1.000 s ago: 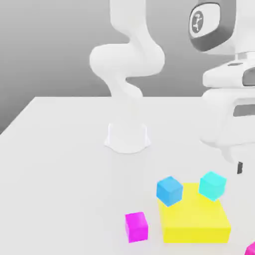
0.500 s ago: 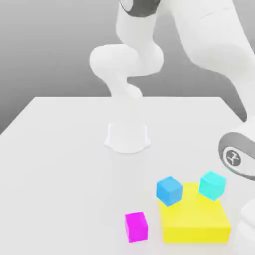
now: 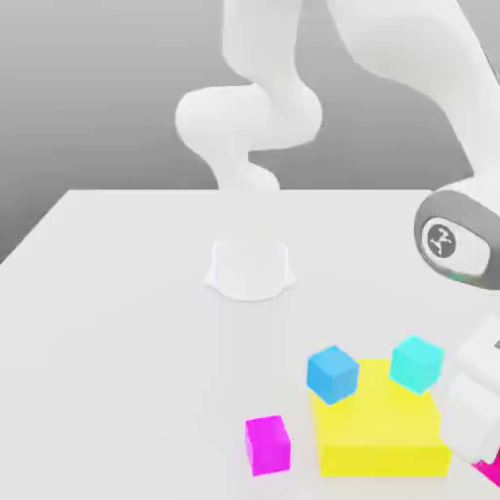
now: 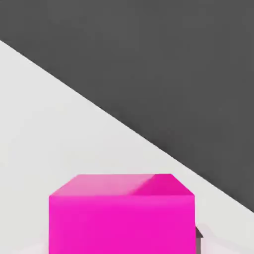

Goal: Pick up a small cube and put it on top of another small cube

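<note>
Background: a plain grey backdrop, shaded, behind a pale table; in the hand view, we see a dark grey expanse past the table's straight edge. Arm: one, white, its base on the table, its hand low at the exterior view's right. Claw: clenched; we list it as grasping the hot-pink cube, which lies between its fingers. Block: one, yellow, broad, flat-topped, on the table. Cube, blue: one, overlapping the block's rear corner at the exterior view's left. Cube, cyan: one, overlapping the opposite rear corner, apart from the blue. We cannot tell how either rests. Cube, magenta: one, on the table, near the block at the exterior view's left, not touching it.
</note>
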`<state>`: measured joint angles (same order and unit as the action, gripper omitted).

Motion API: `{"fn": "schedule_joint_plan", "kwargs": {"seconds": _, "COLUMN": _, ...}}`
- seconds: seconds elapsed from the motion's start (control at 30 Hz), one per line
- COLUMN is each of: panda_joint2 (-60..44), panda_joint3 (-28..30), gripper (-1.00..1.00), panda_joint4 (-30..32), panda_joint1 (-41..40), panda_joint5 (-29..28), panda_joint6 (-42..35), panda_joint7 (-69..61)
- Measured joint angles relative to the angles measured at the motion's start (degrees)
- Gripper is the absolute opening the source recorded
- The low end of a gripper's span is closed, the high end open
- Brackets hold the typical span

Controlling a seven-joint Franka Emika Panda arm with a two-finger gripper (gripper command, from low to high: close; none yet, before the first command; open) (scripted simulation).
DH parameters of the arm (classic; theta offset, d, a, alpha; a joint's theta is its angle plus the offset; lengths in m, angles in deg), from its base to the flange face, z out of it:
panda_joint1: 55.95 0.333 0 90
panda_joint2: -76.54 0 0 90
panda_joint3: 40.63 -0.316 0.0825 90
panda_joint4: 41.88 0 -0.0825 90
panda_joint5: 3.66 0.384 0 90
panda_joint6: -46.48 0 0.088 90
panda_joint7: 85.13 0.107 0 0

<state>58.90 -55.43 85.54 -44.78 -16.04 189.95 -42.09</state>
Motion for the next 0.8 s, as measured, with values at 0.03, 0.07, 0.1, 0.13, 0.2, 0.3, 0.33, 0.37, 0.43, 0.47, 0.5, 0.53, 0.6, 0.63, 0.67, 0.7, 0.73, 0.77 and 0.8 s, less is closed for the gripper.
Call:
{"fn": "schedule_joint_plan", "kwargs": {"seconds": 0.03, "panda_joint2": 2.1, "panda_joint3": 0.0, "gripper": -1.0, "panda_joint4": 1.8, "panda_joint1": -0.7, "panda_joint5": 0.3, "panda_joint6": -0.2, "panda_joint7": -1.7}}
{"fn": "schedule_joint_plan", "kwargs": {"seconds": 0.07, "panda_joint2": 4.2, "panda_joint3": -0.1, "gripper": -1.0, "panda_joint4": 3.7, "panda_joint1": -1.3, "panda_joint5": 0.8, "panda_joint6": -0.3, "panda_joint7": -3.6}}
{"fn": "schedule_joint_plan", "kwargs": {"seconds": 0.1, "panda_joint2": 6.3, "panda_joint3": -0.1, "gripper": -1.0, "panda_joint4": 5.6, "panda_joint1": -1.9, "panda_joint5": 1.4, "panda_joint6": -0.5, "panda_joint7": -5.5}}
{"fn": "schedule_joint_plan", "kwargs": {"seconds": 0.13, "panda_joint2": 8.4, "panda_joint3": 0.0, "gripper": -1.0, "panda_joint4": 7.4, "panda_joint1": -2.5, "panda_joint5": 2.1, "panda_joint6": -0.6, "panda_joint7": -7.5}}
{"fn": "schedule_joint_plan", "kwargs": {"seconds": 0.2, "panda_joint2": 12.7, "panda_joint3": 0.2, "gripper": -1.0, "panda_joint4": 11.2, "panda_joint1": -3.6, "panda_joint5": 3.9, "panda_joint6": -0.8, "panda_joint7": -11.8}}
{"fn": "schedule_joint_plan", "kwargs": {"seconds": 0.3, "panda_joint2": 19.1, "panda_joint3": 0.9, "gripper": -1.0, "panda_joint4": 16.8, "panda_joint1": -5.0, "panda_joint5": 7.3, "panda_joint6": -1.1, "panda_joint7": -18.8}}
{"fn": "schedule_joint_plan", "kwargs": {"seconds": 0.33, "panda_joint2": 21.2, "panda_joint3": 1.3, "gripper": -1.0, "panda_joint4": 18.6, "panda_joint1": -4.9, "panda_joint5": 8.6, "panda_joint6": -1.3, "panda_joint7": -21.2}}
{"fn": "schedule_joint_plan", "kwargs": {"seconds": 0.37, "panda_joint2": 23.4, "panda_joint3": 1.9, "gripper": -1.0, "panda_joint4": 20.5, "panda_joint1": -4.7, "panda_joint5": 9.9, "panda_joint6": -1.4, "panda_joint7": -23.7}}
{"fn": "schedule_joint_plan", "kwargs": {"seconds": 0.43, "panda_joint2": 27.6, "panda_joint3": 3.1, "gripper": -1.0, "panda_joint4": 24.2, "panda_joint1": -4.3, "panda_joint5": 12.5, "panda_joint6": -1.7, "panda_joint7": -28.7}}
{"fn": "schedule_joint_plan", "kwargs": {"seconds": 0.47, "panda_joint2": 29.6, "panda_joint3": 3.9, "gripper": -1.0, "panda_joint4": 26.0, "panda_joint1": -3.9, "panda_joint5": 13.8, "panda_joint6": -1.9, "panda_joint7": -31.1}}
{"fn": "schedule_joint_plan", "kwargs": {"seconds": 0.5, "panda_joint2": 31.7, "panda_joint3": 4.8, "gripper": -1.0, "panda_joint4": 27.9, "panda_joint1": -3.4, "panda_joint5": 15.1, "panda_joint6": -2.2, "panda_joint7": -33.5}}
{"fn": "schedule_joint_plan", "kwargs": {"seconds": 0.53, "panda_joint2": 32.0, "panda_joint3": 5.3, "gripper": -1.0, "panda_joint4": 29.1, "panda_joint1": -3.2, "panda_joint5": 15.8, "panda_joint6": -1.3, "panda_joint7": -34.9}}
{"fn": "schedule_joint_plan", "kwargs": {"seconds": 0.6, "panda_joint2": 29.7, "panda_joint3": 5.4, "gripper": -1.0, "panda_joint4": 30.4, "panda_joint1": -3.2, "panda_joint5": 16.0, "panda_joint6": 2.3, "panda_joint7": -35.7}}
{"fn": "schedule_joint_plan", "kwargs": {"seconds": 0.63, "panda_joint2": 27.9, "panda_joint3": 5.3, "gripper": -1.0, "panda_joint4": 30.8, "panda_joint1": -3.4, "panda_joint5": 15.7, "panda_joint6": 4.5, "panda_joint7": -35.6}}
{"fn": "schedule_joint_plan", "kwargs": {"seconds": 0.67, "panda_joint2": 26.0, "panda_joint3": 5.2, "gripper": -1.0, "panda_joint4": 31.2, "panda_joint1": -3.5, "panda_joint5": 15.4, "panda_joint6": 6.9, "panda_joint7": -35.4}}
{"fn": "schedule_joint_plan", "kwargs": {"seconds": 0.7, "panda_joint2": 24.1, "panda_joint3": 5.2, "gripper": 1.0, "panda_joint4": 31.6, "panda_joint1": -3.7, "panda_joint5": 14.9, "panda_joint6": 9.1, "panda_joint7": -35.1}}
{"fn": "schedule_joint_plan", "kwargs": {"seconds": 0.73, "panda_joint2": 24.1, "panda_joint3": 5.2, "gripper": 1.0, "panda_joint4": 31.6, "panda_joint1": -3.7, "panda_joint5": 14.9, "panda_joint6": 9.1, "panda_joint7": -35.1}}
{"fn": "schedule_joint_plan", "kwargs": {"seconds": 0.77, "panda_joint2": 24.1, "panda_joint3": 5.2, "gripper": 1.0, "panda_joint4": 31.6, "panda_joint1": -3.7, "panda_joint5": 14.9, "panda_joint6": 9.1, "panda_joint7": -35.1}}
{"fn": "schedule_joint_plan", "kwargs": {"seconds": 0.8, "panda_joint2": 24.1, "panda_joint3": 5.2, "gripper": 1.0, "panda_joint4": 31.6, "panda_joint1": -3.7, "panda_joint5": 14.9, "panda_joint6": 9.1, "panda_joint7": -35.1}}
